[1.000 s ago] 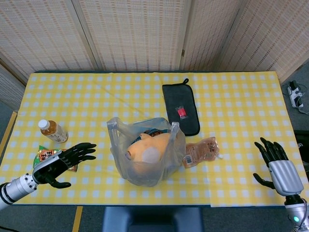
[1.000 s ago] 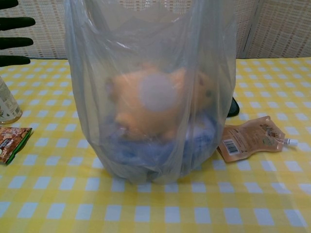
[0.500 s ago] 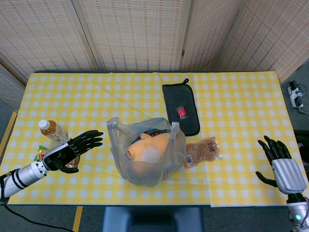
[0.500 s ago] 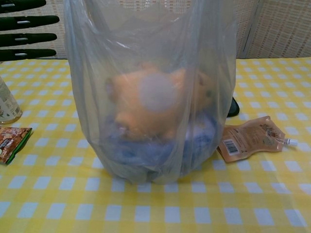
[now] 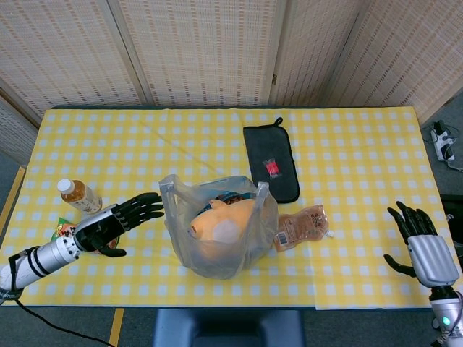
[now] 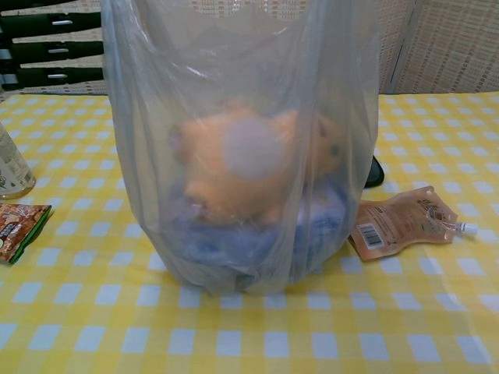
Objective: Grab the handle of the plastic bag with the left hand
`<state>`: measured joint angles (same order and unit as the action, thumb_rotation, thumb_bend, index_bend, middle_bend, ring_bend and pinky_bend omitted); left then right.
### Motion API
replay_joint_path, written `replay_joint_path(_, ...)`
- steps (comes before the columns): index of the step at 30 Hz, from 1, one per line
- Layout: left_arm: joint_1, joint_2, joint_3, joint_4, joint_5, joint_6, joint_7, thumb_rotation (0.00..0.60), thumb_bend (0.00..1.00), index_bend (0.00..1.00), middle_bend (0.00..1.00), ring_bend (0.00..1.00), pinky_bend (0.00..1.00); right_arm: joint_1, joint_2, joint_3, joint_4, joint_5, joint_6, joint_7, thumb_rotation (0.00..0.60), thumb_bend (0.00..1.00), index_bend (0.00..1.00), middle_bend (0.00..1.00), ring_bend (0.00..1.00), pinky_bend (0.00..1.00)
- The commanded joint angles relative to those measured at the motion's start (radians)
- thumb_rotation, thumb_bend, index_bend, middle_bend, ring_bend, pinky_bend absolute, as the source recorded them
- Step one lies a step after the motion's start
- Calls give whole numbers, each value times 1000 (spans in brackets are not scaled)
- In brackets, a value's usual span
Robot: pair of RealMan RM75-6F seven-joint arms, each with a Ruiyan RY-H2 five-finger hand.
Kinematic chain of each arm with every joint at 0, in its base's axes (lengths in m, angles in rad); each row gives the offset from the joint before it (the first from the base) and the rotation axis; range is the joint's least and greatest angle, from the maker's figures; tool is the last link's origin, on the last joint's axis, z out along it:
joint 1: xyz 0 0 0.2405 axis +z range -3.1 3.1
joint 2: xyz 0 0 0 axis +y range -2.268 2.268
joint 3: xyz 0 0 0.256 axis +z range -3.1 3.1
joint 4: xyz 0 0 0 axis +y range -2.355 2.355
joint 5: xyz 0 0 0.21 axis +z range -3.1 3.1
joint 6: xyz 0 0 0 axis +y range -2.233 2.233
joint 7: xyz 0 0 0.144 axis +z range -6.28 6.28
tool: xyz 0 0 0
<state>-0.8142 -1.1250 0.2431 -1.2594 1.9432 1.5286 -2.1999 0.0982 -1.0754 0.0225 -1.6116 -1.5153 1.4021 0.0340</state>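
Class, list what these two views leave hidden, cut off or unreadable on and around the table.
- Chest view: the plastic bag is cut off by the top edge, so its handles are unseen.
- Chest view: only the left hand's fingers show; the left edge cuts the rest.
- Head view: the snack packet is mostly covered by the left hand.
- Head view: the bottle label is too small to read.

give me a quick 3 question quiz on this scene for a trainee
1. True or false: the left hand already grips the bag handle.
2. What lies against the bag's right side? A) pouch B) bottle C) black case
3. Fill in: the right hand is open and holds ____.

Key:
1. False; its fingers are spread just short of the handle.
2. A, the pouch; the bottle and black case lie apart.
3. Nothing.
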Motion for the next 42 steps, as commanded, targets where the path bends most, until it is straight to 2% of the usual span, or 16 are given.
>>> replay_joint_path(1,-11,-3,-1,-7,0,-4,4,600,198,49,0,0,70,-1,1,1,0,2,2,2,600,266,0,0,0,0)
replay_joint_path(10,-44,5,-9,-36,-8,-9,22,600,198,53,0,0,67,-1,2,1,4,1,2,9,600,266,0,0,0,0)
replay_joint_path(24,-107,48,-37,-137,-16,-38,72,600,198,63,0,0,74,-5,7,-3,2,-10,11,16,600,266,0,0,0,0)
replay_joint_path(34,-146,3,-46,-182,-30,-100,76,600,198,72,0,0,96,-8,13,-8,0,-23,21,26,600,267,0,0,0,0)
replay_joint_path(42,-165,-24,-78,-217,-78,-142,116,600,196,84,0,0,91,-13,19,-14,-2,-39,33,37,600,266,0,0,0,0)
